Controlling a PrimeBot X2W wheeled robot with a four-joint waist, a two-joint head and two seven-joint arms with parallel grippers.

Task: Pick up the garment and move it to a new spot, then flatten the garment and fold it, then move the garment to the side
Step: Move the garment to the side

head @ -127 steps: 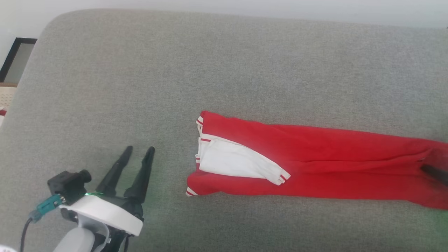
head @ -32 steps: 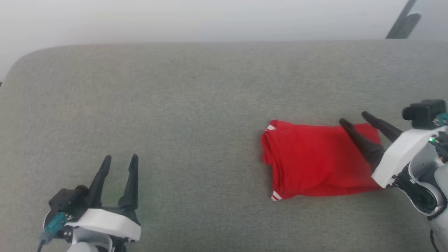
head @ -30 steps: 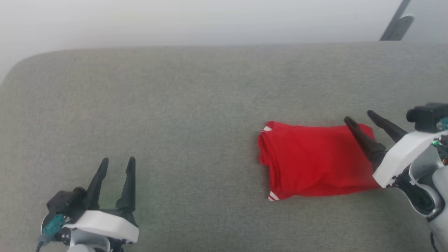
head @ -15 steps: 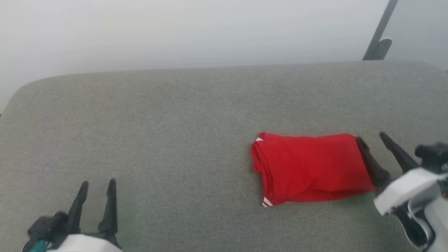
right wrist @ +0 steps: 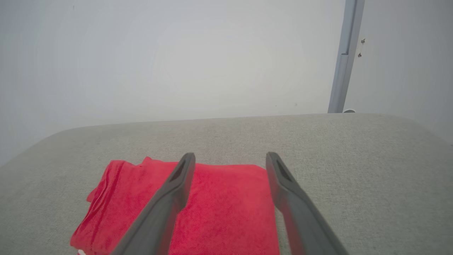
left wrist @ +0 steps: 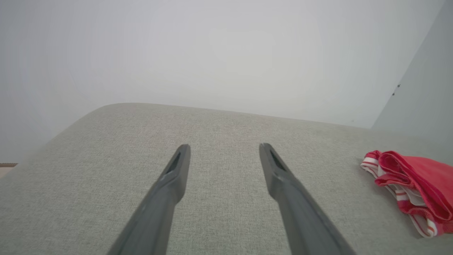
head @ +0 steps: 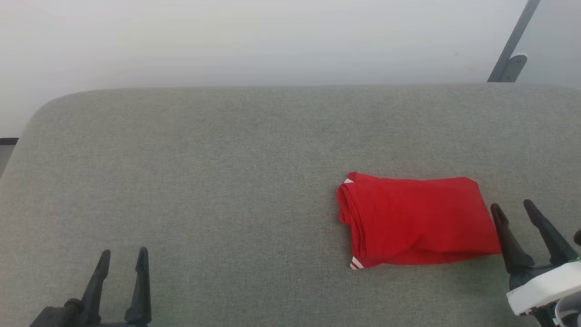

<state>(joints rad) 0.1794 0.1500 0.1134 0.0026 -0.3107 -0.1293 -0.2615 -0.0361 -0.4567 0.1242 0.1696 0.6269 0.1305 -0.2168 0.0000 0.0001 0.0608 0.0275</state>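
Head view: garment (head: pixel 420 220) lay folded, compact rectangle, on grey cushion (head: pixel 227 159) right of centre. R gripper (head: pixel 512 205) just beside its right edge, jaws apart, empty; L gripper (head: pixel 125 251) well apart, jaws apart, empty – prob. clear so fold wasn't dragged open.

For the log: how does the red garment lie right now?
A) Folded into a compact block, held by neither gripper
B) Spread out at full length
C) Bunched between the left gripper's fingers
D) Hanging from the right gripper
A: the garment lies folded on the grey cushion, the open right gripper is empty beside its right edge, and the open left gripper is well off to the left.
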